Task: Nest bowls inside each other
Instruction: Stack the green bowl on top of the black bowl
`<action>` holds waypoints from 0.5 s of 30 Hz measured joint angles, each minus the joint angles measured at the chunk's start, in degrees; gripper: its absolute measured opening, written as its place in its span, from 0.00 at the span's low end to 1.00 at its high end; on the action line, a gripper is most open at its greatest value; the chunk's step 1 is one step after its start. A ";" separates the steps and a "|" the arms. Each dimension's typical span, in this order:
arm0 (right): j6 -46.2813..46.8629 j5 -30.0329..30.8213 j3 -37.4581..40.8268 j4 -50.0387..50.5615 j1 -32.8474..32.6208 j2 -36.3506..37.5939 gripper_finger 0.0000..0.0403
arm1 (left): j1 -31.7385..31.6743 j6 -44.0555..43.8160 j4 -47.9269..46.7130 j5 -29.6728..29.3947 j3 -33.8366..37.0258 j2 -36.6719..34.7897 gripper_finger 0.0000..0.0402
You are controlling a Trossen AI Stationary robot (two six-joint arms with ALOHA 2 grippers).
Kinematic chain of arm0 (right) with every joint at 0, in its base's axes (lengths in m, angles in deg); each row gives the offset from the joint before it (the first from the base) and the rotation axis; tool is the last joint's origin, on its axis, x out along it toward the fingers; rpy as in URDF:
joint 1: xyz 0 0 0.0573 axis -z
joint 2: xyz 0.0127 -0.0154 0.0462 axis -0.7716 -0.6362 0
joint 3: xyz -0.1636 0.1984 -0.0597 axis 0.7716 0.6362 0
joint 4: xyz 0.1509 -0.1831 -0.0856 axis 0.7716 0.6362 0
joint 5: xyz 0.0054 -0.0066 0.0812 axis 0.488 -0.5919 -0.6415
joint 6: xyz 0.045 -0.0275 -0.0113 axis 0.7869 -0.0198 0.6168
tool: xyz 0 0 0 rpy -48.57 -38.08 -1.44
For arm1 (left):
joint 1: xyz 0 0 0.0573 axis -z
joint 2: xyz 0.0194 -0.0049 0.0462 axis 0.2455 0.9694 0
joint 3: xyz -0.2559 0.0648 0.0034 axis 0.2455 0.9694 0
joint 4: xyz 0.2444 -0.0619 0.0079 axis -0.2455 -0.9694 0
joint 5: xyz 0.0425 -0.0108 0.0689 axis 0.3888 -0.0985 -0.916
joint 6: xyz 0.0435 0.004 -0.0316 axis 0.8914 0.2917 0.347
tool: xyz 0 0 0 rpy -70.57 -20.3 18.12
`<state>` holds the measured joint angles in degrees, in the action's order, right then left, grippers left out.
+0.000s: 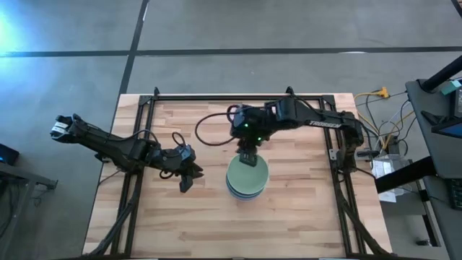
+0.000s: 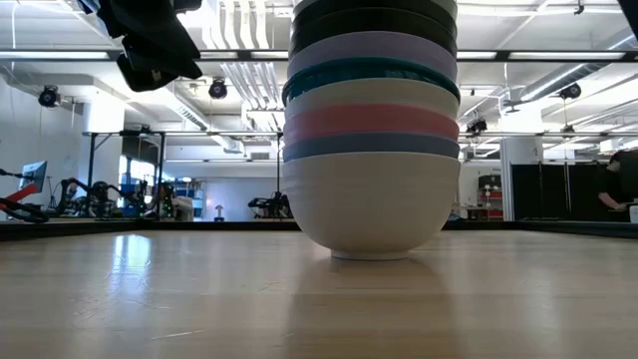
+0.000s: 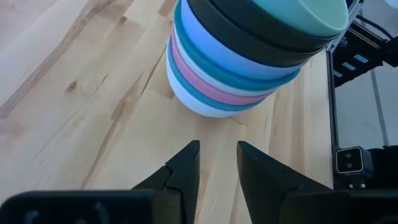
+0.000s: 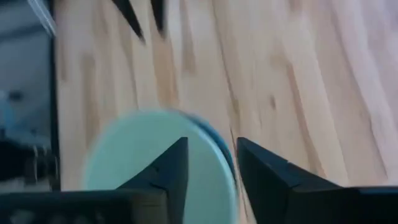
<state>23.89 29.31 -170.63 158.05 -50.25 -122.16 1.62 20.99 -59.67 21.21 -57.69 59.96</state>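
Wood tabletop (image 1: 303,209) with one stack of bowls (image 1: 247,178) sitting near the middle in the high view. The right gripper (image 1: 248,160) hung right over the stack's far rim, and the left gripper (image 1: 189,178) waited just beside the stack, holding nothing.

Low view was basically all stack (image 2: 371,130): white at the bottom, then blue, pink, another white, teal, lavender, black on top, running out of frame. Everything sat level, so the nesting looked solid to me. A dark chunk of an arm (image 2: 150,40) hung at upper left.

Left wrist view had its fingers (image 3: 185,169) a little apart with only bare wood between them, pointed at the stack (image 3: 249,56), probably parked there to stay clear.

Right wrist view looked down onto the pale green bowl (image 4: 143,162) on top. Its fingers (image 4: 173,167) were spread and not pinching the rim, so my guess is the bowl had just been dropped in. Task looked pretty much done.
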 joint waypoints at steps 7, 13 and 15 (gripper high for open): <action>-0.27 19.97 7.73 -14.28 -6.89 4.21 0.05 | 0.06 -0.17 0.01 0.36 0.11 0.02 0.22; 4.50 24.10 21.86 -27.30 -10.65 9.33 0.02 | 0.11 0.02 1.60 0.38 0.15 0.02 0.22; 7.00 26.59 28.00 -32.60 -11.12 12.08 0.02 | 0.21 0.01 1.24 0.38 0.24 0.02 0.22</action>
<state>30.89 55.91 -142.64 125.45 -61.38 -110.08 1.83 21.00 -58.43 21.59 -57.46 59.99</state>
